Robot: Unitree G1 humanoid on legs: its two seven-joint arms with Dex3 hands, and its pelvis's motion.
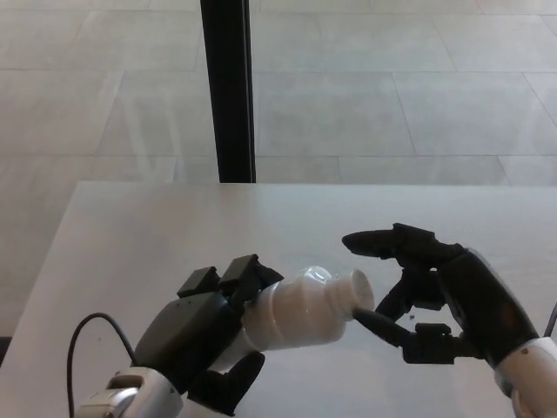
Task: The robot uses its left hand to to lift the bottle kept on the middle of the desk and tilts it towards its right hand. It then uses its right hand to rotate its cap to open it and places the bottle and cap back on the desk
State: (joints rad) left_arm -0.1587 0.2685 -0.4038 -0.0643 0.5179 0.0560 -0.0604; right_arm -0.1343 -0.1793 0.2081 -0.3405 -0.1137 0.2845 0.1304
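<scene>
My left hand (pixel 204 335) is shut on the body of a white plastic bottle (pixel 300 309), held above the white desk (pixel 174 235) and tilted almost level, neck pointing to my right. The white cap (pixel 359 290) sits on the neck. My right hand (pixel 435 292) stands just beyond the cap with its fingers spread: one finger reaches above the cap, and a lower finger (pixel 374 324) touches or nearly touches the cap's underside. The right hand does not close on anything.
A black vertical post (pixel 228 87) rises behind the desk's far edge. Tiled floor lies beyond. A black cable (pixel 83 335) loops by my left wrist. The desk's left edge runs near my left arm.
</scene>
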